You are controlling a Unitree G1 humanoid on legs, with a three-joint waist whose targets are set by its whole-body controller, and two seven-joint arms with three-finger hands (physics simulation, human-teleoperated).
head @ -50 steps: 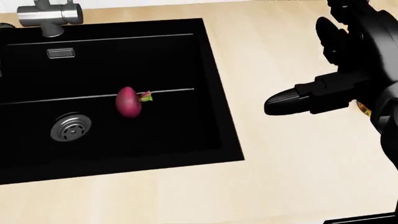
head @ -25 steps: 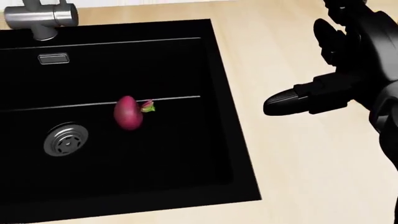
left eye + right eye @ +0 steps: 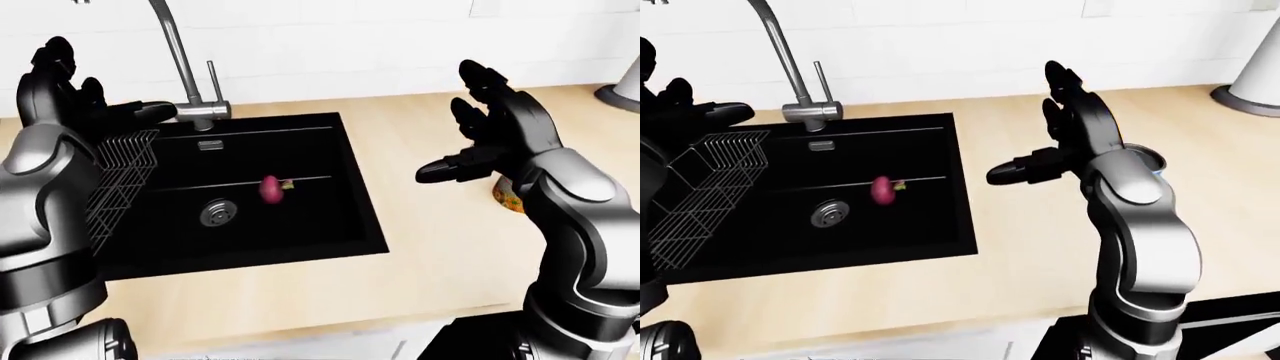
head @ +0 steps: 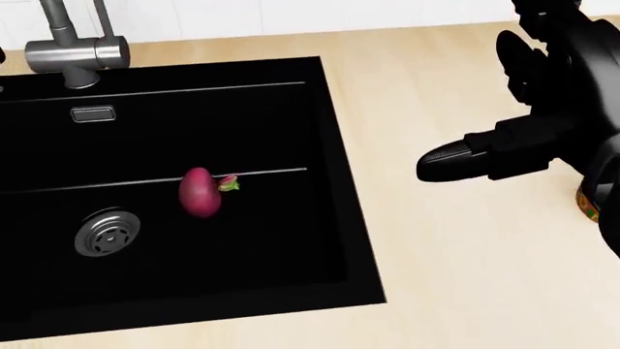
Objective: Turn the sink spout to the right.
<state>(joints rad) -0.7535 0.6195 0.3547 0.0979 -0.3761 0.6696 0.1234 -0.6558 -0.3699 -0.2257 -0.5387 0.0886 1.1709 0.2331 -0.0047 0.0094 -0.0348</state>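
Observation:
The steel faucet stands at the sink's top edge. Its thin spout [image 3: 176, 56] rises from the base [image 3: 203, 112] and curves up and left out of the left-eye view, so its end is hidden. A thin lever [image 3: 210, 79] stands beside it. The black sink [image 3: 330, 217] lies below. My left hand [image 3: 105, 86] is open, raised just left of the faucet base and apart from it. My right hand [image 3: 450, 127] is open and empty over the wooden counter, right of the sink.
A red radish-like vegetable [image 4: 200, 192] and the drain [image 4: 107, 233] lie in the sink basin. A wire rack [image 3: 120, 180] hangs at the sink's left side. A small colourful object [image 3: 508, 196] sits partly hidden under my right hand. A white object [image 3: 1252, 75] stands at the far right.
The head view has shifted: the faucet and sink slid down in the picture, so the camera moved. My right hand keeps the same open pose.

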